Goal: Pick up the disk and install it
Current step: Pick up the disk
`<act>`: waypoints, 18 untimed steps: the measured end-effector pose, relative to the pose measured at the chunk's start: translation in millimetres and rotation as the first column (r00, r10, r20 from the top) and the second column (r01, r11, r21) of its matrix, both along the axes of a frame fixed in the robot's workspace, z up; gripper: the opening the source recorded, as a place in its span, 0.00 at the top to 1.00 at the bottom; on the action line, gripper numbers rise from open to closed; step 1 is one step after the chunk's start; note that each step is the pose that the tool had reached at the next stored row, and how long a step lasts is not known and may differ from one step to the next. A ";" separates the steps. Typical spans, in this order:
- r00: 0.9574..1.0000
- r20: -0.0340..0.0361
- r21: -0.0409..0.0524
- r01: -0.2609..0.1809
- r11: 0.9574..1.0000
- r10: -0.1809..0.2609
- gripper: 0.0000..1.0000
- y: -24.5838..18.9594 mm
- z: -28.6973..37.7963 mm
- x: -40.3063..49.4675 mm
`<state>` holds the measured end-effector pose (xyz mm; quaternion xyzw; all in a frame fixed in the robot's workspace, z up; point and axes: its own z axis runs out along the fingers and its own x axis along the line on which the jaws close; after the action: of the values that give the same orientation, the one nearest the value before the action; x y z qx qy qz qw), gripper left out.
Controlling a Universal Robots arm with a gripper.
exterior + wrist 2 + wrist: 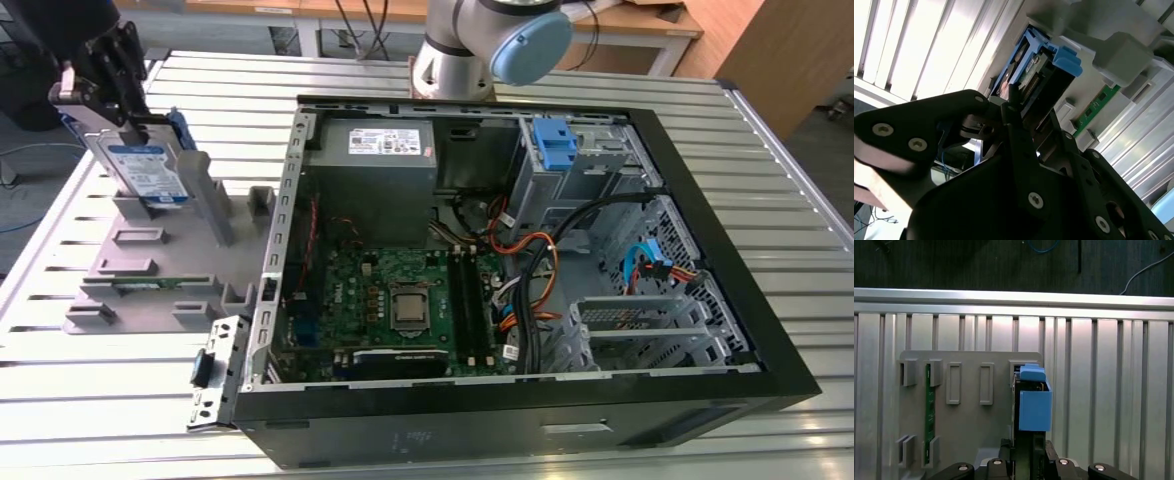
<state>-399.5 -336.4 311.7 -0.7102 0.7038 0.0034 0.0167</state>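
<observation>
White-and-blue-labelled disk [142, 168], its blue rail [1035, 410], grey fixture [160, 262], black computer case [534, 425], green motherboard [350, 285]

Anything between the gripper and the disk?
Nothing visible. The gripper sits at the top edge of the disk, which stands upright in the grey holder outside the case.

White-and-blue label [150, 180] on the disk [140, 160], exterior view's left: print there, too fine to read. White sticker [391, 143] on the grey power-supply box [380, 195]: same, unreadable. No legible lettering elsewhere.
</observation>
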 end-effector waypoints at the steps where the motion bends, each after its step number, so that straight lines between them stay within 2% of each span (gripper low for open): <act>1: 1.000 0.000 0.000 0.000 1.000 0.000 0.65 0.0 2.2 0.0; 3: 1.000 0.000 0.000 0.000 1.000 0.000 0.65 0.0 5.3 0.0; 16: 1.000 0.000 0.000 0.000 1.000 0.000 0.64 0.0 5.5 0.0; 17: 1.000 0.000 0.000 0.000 1.000 0.000 0.58 0.0 5.5 0.0; 18: 1.000 0.000 0.000 0.000 1.000 0.000 0.58 0.0 5.6 0.0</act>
<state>-399.5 -336.4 317.2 -0.7102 0.7038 0.0034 0.0166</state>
